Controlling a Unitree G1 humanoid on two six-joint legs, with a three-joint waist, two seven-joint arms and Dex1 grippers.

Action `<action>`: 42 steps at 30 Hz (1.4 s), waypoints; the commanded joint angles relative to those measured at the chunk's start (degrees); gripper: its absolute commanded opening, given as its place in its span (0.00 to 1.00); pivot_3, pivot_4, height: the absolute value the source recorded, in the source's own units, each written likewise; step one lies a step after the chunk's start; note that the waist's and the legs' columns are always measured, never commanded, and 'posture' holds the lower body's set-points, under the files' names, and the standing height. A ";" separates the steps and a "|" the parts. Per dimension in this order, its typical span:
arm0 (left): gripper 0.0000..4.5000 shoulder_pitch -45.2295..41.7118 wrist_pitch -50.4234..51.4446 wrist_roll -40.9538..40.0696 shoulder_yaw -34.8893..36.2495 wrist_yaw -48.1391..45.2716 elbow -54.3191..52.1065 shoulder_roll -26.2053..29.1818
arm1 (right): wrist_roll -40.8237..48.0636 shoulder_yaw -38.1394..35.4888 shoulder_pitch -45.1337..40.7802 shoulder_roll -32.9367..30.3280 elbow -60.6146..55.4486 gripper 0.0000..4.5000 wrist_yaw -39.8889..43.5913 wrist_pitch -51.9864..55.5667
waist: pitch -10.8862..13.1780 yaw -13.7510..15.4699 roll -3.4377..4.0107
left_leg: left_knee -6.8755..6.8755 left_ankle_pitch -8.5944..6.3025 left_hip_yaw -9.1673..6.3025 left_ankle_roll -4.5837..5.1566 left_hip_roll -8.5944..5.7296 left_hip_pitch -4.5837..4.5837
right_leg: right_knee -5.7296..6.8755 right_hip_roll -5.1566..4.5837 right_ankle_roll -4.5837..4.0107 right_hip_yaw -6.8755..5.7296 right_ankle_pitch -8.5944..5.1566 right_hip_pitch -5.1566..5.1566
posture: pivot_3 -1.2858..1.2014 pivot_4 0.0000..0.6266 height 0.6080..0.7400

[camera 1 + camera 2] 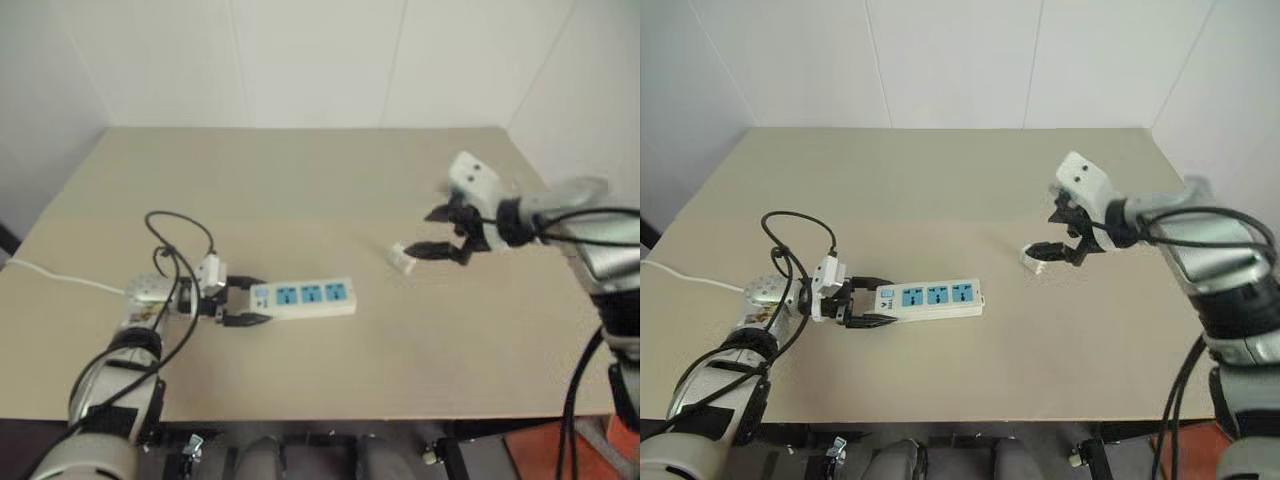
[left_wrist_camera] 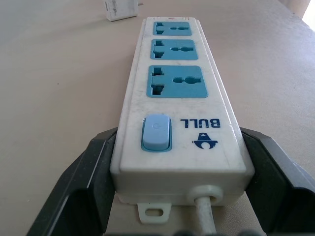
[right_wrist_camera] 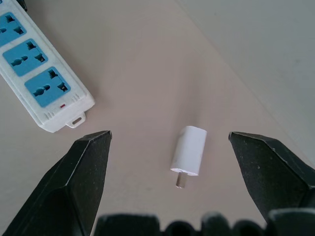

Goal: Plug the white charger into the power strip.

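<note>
One strip (image 1: pixel 303 298), one charger (image 1: pixel 401 258), two grippers, all on one tan table (image 1: pixel 330 190). Three blue sockets in a row on the strip, plus a blue switch (image 2: pixel 156 132) at the cord end. Left gripper (image 1: pixel 243 302) closed around that switch end, a black finger (image 2: pixel 86 182) hard against each long side, cord (image 2: pixel 204 214) running out between them; strip flat on the table, held. Right gripper (image 1: pixel 440 232) spread wide and empty, hovering well above the charger, which sits between the fingers (image 3: pixel 83 172) in the right wrist view, touching neither. Charger lying on its side near mid-table, to the right of the strip and well apart from it, one metal prong (image 3: pixel 180 181) visible at one end. White cord (image 1: pixel 60 278) trailing off the table's left edge; black cable (image 1: pixel 175 245) looped above the left wrist. Nothing between charger and strip, bare surface only. Wide bare table behind, up to the white wall (image 1: pixel 320 60); both things set well in from the near edge, and from the right edge too
</note>
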 commanded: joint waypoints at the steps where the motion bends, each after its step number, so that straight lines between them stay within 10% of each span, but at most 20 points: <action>1: 0.73 0.89 -0.17 -1.52 -4.83 -0.52 -1.43 -0.08 | -9.36 10.99 -10.85 4.79 13.19 1.00 6.53 -1.45 | -0.03 0.06 0.05 | 0.00 0.00 -0.01 0.00 -0.03 -0.15 | -0.01 -0.02 0.00 0.01 0.00 -0.11 | 0.52 0.24 1.00; 15: 0.73 2.23 -0.92 -5.95 -8.42 -0.52 -1.97 0.85 | -26.34 16.47 -27.93 25.13 56.12 1.00 10.32 -17.61 | -0.07 -0.03 0.12 | 0.37 0.00 0.00 0.00 -0.10 -0.83 | 0.86 -0.10 -0.01 -0.01 0.02 -0.98 | 0.52 0.24 1.00; 42: 0.73 3.40 -1.53 -5.41 -7.71 -0.52 -1.33 0.63 | -33.79 4.25 -27.96 33.59 71.00 1.00 2.41 -19.43 | -0.13 -0.59 0.24 | 0.39 0.00 0.00 0.00 -0.11 -0.77 | 0.97 -0.10 -0.01 -0.01 0.02 -0.96 | 0.52 0.24 1.00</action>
